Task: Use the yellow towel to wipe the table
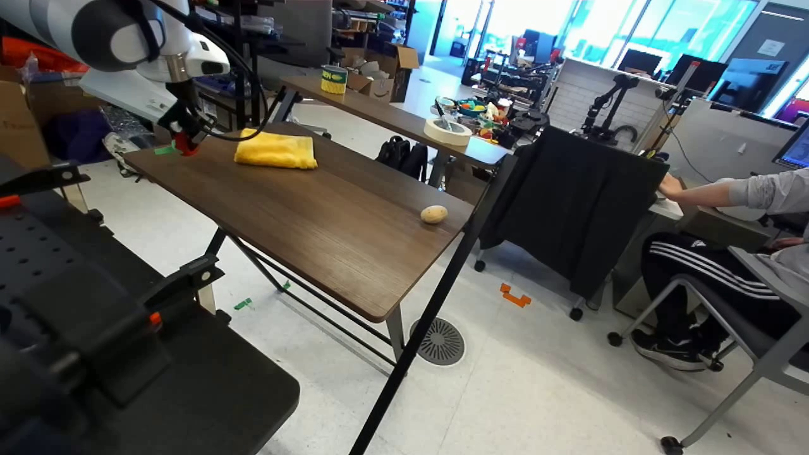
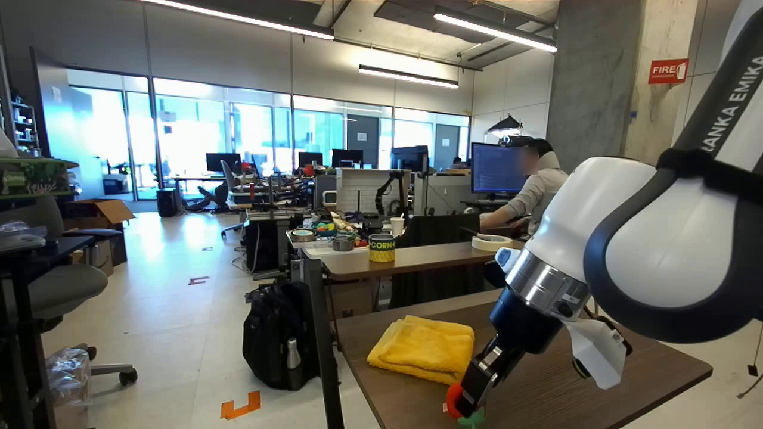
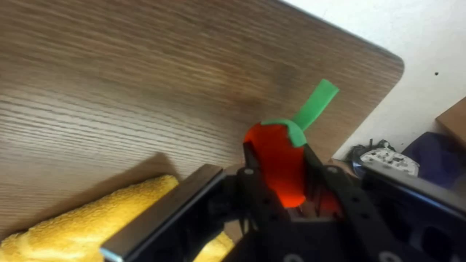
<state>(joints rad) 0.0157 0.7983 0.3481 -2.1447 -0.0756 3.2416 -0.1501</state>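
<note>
Your black end effector is clamped on a green-topped red rounded item; near it, your folded, bright yellow cloth towel lies on the dark brown wood-topped table, a beige oval item resting well apart

Red-and-green object, beige potato, CORN can, tape roll, black backpack.

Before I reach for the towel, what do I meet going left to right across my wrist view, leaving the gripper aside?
Yellow towel → red object with a green stem → black-and-white item, too blurred to name → dark purple item.
</note>
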